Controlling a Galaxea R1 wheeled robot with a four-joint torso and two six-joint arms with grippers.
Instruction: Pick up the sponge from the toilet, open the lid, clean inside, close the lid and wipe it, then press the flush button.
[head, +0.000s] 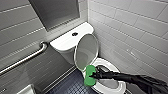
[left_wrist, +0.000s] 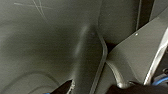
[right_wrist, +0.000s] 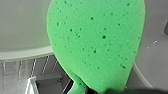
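One toilet (head: 62, 43) is standing here, and it is showing one lid (head: 86, 51) and one little round button (head: 74, 34) on its top. One green sponge (head: 89, 75) is showing too, and one black arm (head: 130, 78) is reaching in. One shiny bar (head: 27, 58) is running along the wall, and one dark panel (head: 56, 11) is hanging above the toilet.
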